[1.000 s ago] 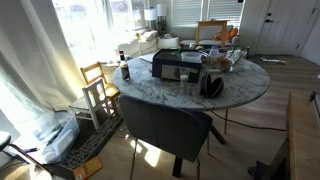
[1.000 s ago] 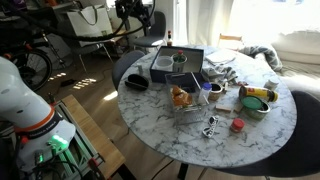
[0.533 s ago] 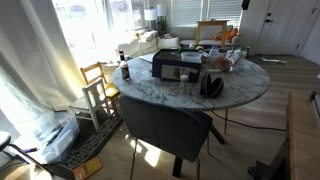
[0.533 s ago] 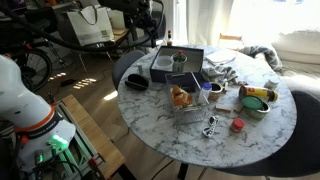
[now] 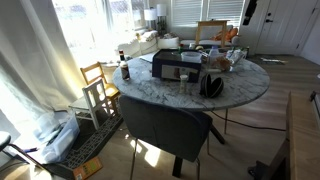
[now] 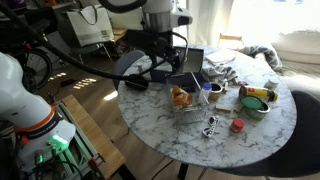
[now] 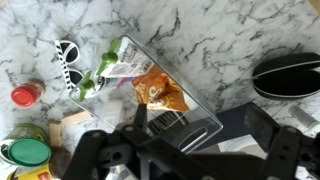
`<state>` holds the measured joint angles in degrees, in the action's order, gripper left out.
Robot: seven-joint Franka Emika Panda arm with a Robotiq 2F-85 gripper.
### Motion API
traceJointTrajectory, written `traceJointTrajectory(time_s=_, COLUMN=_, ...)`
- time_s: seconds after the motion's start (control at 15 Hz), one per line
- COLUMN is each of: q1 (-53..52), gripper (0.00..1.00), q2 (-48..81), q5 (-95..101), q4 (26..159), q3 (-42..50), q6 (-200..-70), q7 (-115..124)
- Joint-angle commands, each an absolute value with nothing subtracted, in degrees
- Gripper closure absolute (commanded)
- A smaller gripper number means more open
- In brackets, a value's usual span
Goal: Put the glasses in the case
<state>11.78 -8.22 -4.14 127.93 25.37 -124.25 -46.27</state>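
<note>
The glasses [image 7: 68, 65] are white-framed with dark lenses and lie flat on the marble table; they also show near the table's front edge in an exterior view [image 6: 211, 125]. The black case [image 7: 288, 75] lies open at the other side of the table, and shows in both exterior views [image 6: 137, 82] [image 5: 211, 85]. My gripper [image 7: 200, 130] is open and empty, hovering above a clear plastic bin [image 7: 165, 100] between glasses and case. In an exterior view it hangs over the table's middle [image 6: 165, 75].
The clear bin holds snack bags [image 7: 155, 90]. A red lid [image 7: 25, 95] and a green-lidded jar [image 7: 25, 150] sit near the glasses. A dark box [image 6: 190, 60] stands behind the gripper. A chair [image 5: 165, 125] is tucked under the round table [image 6: 170, 135].
The arm has swung in from the back and come down over the middle of the table. The objects on the table have not moved.
</note>
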Motion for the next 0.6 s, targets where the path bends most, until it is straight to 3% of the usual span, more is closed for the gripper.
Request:
traceJointTrajectory(time_s=0.0, q1=14.71, gripper=0.0, q2=-1.38, q5=-12.74, q4=124.9, q3=27.01, q6=-128.71, q7=-55.33)
traceJointTrajectory(time_s=0.27, q1=18.87, gripper=0.0, q2=4.39, q5=-21.55, q4=120.14, q3=26.5, q6=-129.14, q7=-61.56)
traceJointTrajectory(time_s=0.53, q1=19.54, gripper=0.0, q2=1.13, q5=-17.7, q4=122.96, q3=24.48, q6=-129.47, q7=-58.26)
